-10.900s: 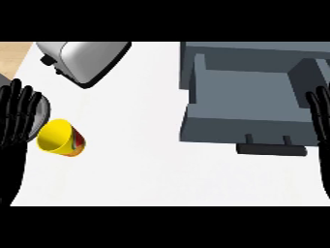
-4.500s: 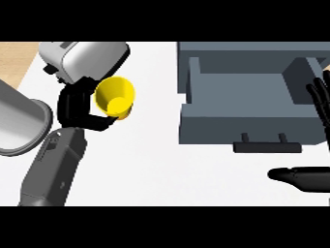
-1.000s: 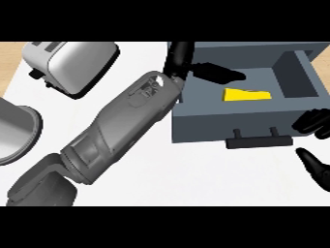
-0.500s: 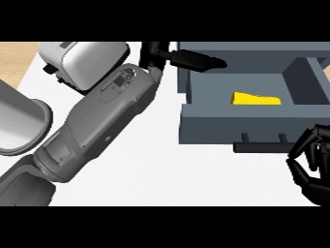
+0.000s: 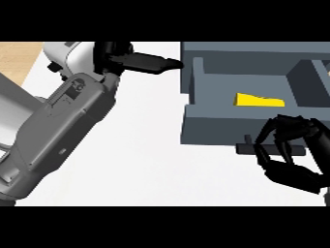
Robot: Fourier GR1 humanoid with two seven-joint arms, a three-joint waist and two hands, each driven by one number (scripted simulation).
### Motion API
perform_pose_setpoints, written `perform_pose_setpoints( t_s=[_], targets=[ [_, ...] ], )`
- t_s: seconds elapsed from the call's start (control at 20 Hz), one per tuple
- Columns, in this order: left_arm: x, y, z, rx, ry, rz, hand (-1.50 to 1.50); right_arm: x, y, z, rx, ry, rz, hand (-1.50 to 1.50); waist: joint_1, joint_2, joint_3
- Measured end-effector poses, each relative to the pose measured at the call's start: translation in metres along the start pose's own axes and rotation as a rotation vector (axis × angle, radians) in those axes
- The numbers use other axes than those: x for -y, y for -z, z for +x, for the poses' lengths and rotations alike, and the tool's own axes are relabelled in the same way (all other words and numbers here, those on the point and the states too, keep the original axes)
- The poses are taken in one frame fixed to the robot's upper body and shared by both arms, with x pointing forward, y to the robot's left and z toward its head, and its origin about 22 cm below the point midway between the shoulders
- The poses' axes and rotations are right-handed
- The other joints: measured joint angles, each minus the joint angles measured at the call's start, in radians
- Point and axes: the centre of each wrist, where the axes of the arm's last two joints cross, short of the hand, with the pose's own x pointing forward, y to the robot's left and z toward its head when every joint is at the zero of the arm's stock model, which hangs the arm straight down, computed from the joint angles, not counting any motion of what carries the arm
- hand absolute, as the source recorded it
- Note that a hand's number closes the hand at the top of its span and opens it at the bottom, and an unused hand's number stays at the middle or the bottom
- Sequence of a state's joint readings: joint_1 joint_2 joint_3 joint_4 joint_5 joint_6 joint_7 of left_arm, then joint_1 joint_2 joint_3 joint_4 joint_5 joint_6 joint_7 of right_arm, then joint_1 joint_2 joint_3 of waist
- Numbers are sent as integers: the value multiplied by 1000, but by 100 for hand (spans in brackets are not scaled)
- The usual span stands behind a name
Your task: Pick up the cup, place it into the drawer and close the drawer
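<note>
The yellow cup [image 5: 259,100] lies on its side inside the open grey drawer [image 5: 210,127], near the middle of it. My right hand [image 5: 296,154] is at the drawer's front wall on the right. Its fingers and thumb are curled around the dark drawer handle [image 5: 245,147], much of which still shows. My left hand [image 5: 140,61] is open at the top centre, fingers out of view at the top and thumb pointing right toward the drawer's left rear corner, holding nothing. The left forearm [image 5: 60,126] runs diagonally across the white counter [image 5: 160,174].
A silver toaster [image 5: 68,54] stands at the back left, mostly hidden behind my left arm. A large grey arm part [image 5: 2,109] fills the left edge. The wooden counter edge [image 5: 10,53] shows at the far left.
My left hand has drawn back leftward, away from over the drawer. The right hand has risen to the drawer's front and curled at the handle. The cup stays in the drawer.
</note>
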State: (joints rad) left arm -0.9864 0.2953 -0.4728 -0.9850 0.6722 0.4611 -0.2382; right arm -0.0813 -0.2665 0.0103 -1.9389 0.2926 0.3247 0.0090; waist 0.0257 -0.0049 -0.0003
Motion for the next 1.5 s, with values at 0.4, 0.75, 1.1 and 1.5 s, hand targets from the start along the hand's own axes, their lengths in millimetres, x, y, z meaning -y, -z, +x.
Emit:
perform_pose_setpoints(
  t_s=[0.4,0.75,1.1,1.5],
  targets=[
    [-49,-33,-4,-14,-24,23,-150,-38,26,-34,-58,-276,122,150,19,3,0],
    [-95,-60,-5,-21,-25,45,-150,-69,60,-67,-79,-487,200,150,17,7,0],
    [-124,-93,-11,-25,-25,52,-150,-79,96,-114,-94,-522,211,150,16,9,0],
    [-153,-105,-3,-23,-32,43,-150,-64,135,-135,-136,-508,211,150,32,13,-3]
  ],
)
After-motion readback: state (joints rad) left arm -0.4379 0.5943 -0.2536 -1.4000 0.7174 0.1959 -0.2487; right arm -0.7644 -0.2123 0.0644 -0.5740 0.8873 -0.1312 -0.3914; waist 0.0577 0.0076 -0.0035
